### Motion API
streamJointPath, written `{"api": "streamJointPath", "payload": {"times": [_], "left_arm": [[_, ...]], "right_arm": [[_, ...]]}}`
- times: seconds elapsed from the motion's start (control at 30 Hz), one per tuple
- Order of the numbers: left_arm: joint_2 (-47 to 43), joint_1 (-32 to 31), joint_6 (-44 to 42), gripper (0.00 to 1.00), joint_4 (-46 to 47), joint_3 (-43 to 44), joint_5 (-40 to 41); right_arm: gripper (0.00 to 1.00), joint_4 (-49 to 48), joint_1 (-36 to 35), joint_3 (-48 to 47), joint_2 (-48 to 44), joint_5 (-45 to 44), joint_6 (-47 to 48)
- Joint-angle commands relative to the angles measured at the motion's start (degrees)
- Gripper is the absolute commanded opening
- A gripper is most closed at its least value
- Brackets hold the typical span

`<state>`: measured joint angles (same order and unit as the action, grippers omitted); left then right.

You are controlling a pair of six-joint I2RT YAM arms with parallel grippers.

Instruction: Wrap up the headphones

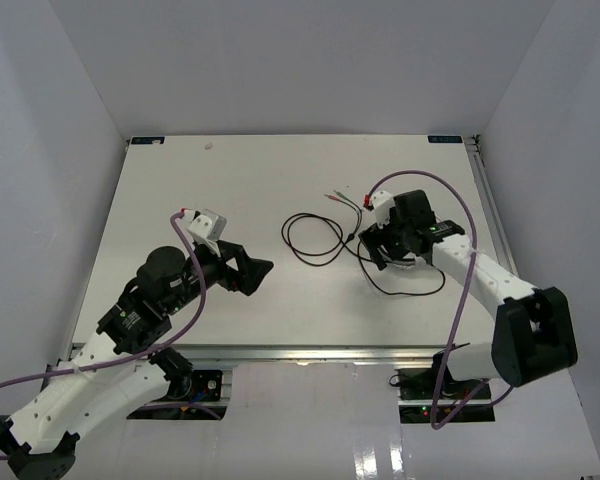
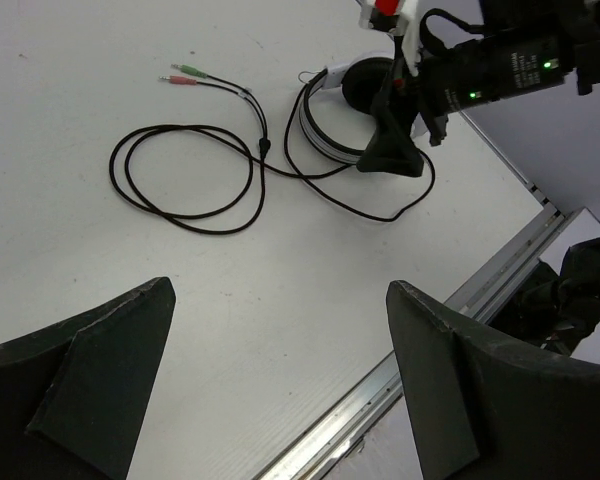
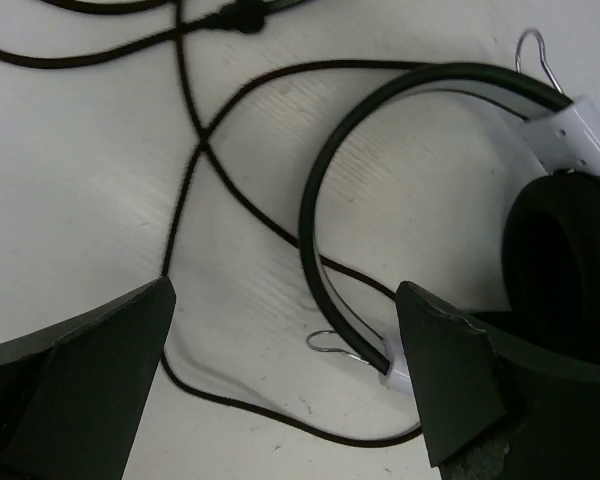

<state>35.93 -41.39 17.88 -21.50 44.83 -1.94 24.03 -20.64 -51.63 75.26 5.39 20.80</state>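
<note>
Right end effector (image 3: 285, 300), jaws apart, hovers over headphones (image 3: 315, 200), perhaps touching.

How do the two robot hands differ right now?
The right gripper hangs right over the headphones. The left gripper is over bare table, well apart from them. The right gripper points steeply down, while the left gripper reaches forward at a slant. Both are open and hold nothing.
</note>
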Motion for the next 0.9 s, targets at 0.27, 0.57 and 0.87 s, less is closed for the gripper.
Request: {"api": "streamJointPath", "payload": {"times": [0.27,0.57,0.87], "left_arm": [[-3.6,0.2,5.0,0.98,-4.1,-2.7,3.4],[-4.1,0.3,5.6,0.98,-4.4,-3.4,3.5],[-5.2,0.3,6.5,0.98,-4.8,-3.5,3.2]], "right_arm": [[0.58,-7.6,-3.0,-11.9,22.0,-18.6,-11.9],[0.27,-4.1,-3.0,-14.6,27.2,-5.2,-1.6],[0.25,11.7,-7.0,-13.7,19.2,9.8,33.9]]}}
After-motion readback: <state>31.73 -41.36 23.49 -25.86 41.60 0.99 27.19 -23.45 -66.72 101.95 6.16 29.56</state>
